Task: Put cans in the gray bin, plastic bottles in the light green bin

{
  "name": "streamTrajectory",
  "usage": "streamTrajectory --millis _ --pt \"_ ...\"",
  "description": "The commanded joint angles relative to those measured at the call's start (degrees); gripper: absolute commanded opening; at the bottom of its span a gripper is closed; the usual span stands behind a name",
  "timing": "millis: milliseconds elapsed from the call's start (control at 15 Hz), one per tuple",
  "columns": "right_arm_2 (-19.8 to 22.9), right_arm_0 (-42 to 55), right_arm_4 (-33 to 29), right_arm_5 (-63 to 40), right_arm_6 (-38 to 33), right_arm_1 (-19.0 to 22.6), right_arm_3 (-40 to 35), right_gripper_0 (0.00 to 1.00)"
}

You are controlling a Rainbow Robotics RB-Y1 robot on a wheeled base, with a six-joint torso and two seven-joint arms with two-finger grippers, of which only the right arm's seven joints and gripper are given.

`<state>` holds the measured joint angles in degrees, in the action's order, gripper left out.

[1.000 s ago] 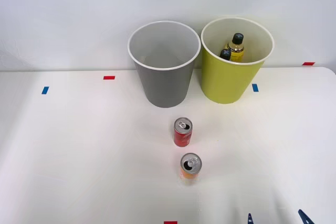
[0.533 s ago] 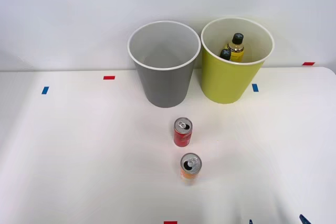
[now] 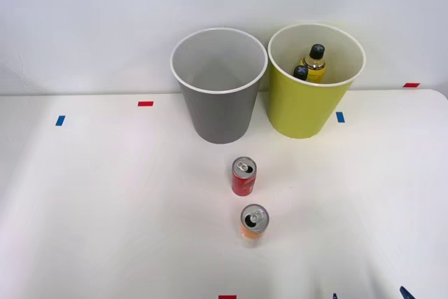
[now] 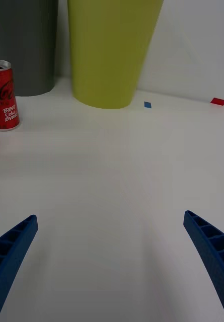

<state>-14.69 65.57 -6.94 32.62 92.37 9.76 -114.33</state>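
Observation:
A red can [image 3: 243, 176] [image 4: 3, 95] stands upright on the white table in front of the gray bin [image 3: 218, 85] [image 4: 22, 45]. An orange can [image 3: 253, 224] stands just nearer to me. Beside the gray bin, to its right, the light green bin [image 3: 308, 99] [image 4: 112, 50] holds two plastic bottles: one with a yellow label and black cap [image 3: 315, 62], and another whose black cap [image 3: 300, 72] peeks out. My right gripper [image 3: 369, 295] [image 4: 112, 251] sits low at the table's near right edge, open, nothing between its blue fingertips [image 4: 13, 241].
Small red and blue tape marks [image 3: 145, 103] [image 3: 59, 120] [image 3: 340, 117] dot the table [image 3: 105, 194]. A white wall rises just behind the bins. A red mark [image 3: 227, 297] lies at the near edge.
My right gripper has drawn back toward the near edge; its blue fingertips now barely show at the bottom of the front view. Cans, bottles and bins have not moved.

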Motion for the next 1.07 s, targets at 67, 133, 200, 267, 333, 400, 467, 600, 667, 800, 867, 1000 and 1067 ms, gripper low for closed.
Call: streamTrajectory --millis 67,133,200,267,333,400,467,600,667,800,867,1000,1067 --pt "0.01 0.0 0.0 -0.01 0.0 0.0 -0.01 1.0" --pt "0.01 0.0 0.0 -0.01 0.0 0.0 -0.01 1.0" --pt "0.01 0.0 0.0 -0.01 0.0 0.0 -0.01 1.0" --pt "0.01 0.0 0.0 -0.01 0.0 0.0 -0.01 1.0" --pt "0.01 0.0 0.0 -0.01 0.0 0.0 -0.01 1.0" --pt "0.01 0.0 0.0 -0.01 0.0 0.0 -0.01 1.0" --pt "0.01 0.0 0.0 -0.01 0.0 0.0 -0.01 1.0" --pt "0.01 0.0 0.0 -0.01 0.0 0.0 -0.01 1.0" --pt "0.01 0.0 0.0 -0.01 0.0 0.0 -0.01 1.0" --pt "0.01 0.0 0.0 -0.01 0.0 0.0 -0.01 1.0" --pt "0.01 0.0 0.0 -0.01 0.0 0.0 -0.01 1.0" --pt "0.01 0.0 0.0 -0.01 0.0 0.0 -0.01 1.0" --pt "0.01 0.0 0.0 -0.01 0.0 0.0 -0.01 1.0"
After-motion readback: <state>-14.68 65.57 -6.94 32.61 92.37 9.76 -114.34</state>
